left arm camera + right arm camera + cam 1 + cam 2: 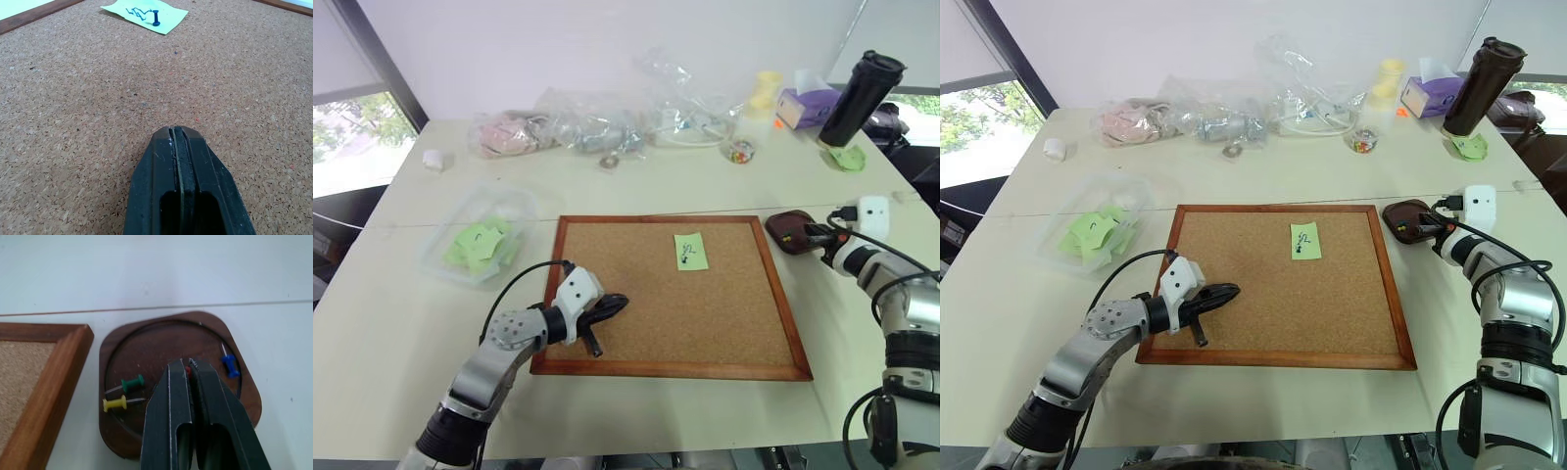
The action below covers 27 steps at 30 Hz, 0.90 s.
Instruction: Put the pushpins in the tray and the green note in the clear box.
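Nearest the head camera, the left gripper (607, 311) is held low over the cork board (724, 323), its jaws pressed together on nothing. At the board's far right corner, the right gripper (189, 367) is poised over the tray (146, 340), fingers nearly closed with a red pushpin (188, 370) seen pinched at the tips. A green pushpin (132, 383), a yellow pushpin (115, 404) and a blue pushpin (229, 365) are shown lying in the tray by the right wrist view; from the head the yellow one is seen in the tray too. The green note (690, 251) is seen on the board, held there by a dark pushpin (156, 17) that the left wrist view makes plain. The clear box (445, 250), holding plain green slips (480, 242), sits well apart at the left. A risk is judged: if the red pin is released from too high it could bounce over the low rim, and the note could tear if pulled before its pin is drawn.
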{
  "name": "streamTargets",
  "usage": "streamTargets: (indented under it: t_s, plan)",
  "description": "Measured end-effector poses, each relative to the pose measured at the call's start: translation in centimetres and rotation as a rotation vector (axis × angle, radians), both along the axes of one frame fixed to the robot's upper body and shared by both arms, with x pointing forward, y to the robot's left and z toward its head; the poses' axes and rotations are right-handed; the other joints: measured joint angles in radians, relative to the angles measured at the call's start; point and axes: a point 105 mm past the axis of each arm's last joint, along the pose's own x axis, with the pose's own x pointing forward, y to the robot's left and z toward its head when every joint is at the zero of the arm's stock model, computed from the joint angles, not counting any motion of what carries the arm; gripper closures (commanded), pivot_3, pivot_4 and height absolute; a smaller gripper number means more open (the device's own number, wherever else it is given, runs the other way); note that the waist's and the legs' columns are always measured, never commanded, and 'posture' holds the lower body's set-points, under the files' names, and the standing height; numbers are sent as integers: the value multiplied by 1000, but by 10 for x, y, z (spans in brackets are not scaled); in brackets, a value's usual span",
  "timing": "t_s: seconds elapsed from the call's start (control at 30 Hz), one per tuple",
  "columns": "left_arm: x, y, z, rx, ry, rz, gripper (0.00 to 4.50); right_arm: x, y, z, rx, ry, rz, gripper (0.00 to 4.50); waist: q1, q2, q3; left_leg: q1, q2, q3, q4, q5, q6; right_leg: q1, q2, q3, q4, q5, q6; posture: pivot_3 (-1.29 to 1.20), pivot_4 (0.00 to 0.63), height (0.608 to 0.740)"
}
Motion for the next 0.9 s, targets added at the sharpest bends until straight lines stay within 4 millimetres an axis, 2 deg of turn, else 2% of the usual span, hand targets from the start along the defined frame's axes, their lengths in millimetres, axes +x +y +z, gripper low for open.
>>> streamTargets:
  t_s: [0.03,0.07,0.2,0.23,0.6,0.7,0.77,0.9]
  plan:
    - [0,0,0,0,0,0,4500,0,0,-1,2,2,1,3161,0,0,0,0,0,0,0,0,0,0,0,0,0,0,0,0,150,740]
    - [0,0,0,0,0,1,4500,0,1,-2,6,4,3,2526,0,0,0,0,0,0,0,0,0,0,0,0,0,0,0,0,150,740]
    - [0,0,0,-1,0,3,4500,1,5,-6,5,16,18,710,0,0,0,0,0,0,0,0,0,0,0,0,0,0,0,0,150,740]
    - [0,0,0,-1,0,4,4500,1,7,-6,5,14,29,84,0,0,0,0,0,0,0,0,0,0,0,0,0,0,0,0,150,740]
    - [0,0,0,-2,0,5,4500,1,16,0,0,0,74,30,0,0,0,0,0,0,0,0,0,0,0,0,0,0,0,0,150,740]
    - [0,0,0,-2,-1,4,4500,1,22,10,9,-26,101,30,0,1,0,0,0,0,0,0,0,0,0,0,0,0,0,0,150,740]
    - [0,0,0,-2,0,4,4500,-1,36,23,22,-55,161,30,0,1,0,0,0,0,0,0,0,0,0,0,0,0,0,0,150,740]
    - [0,1,-1,-5,1,10,4500,-14,85,49,16,-85,394,30,0,1,0,0,1,0,0,0,0,0,0,1,0,0,0,0,150,740]
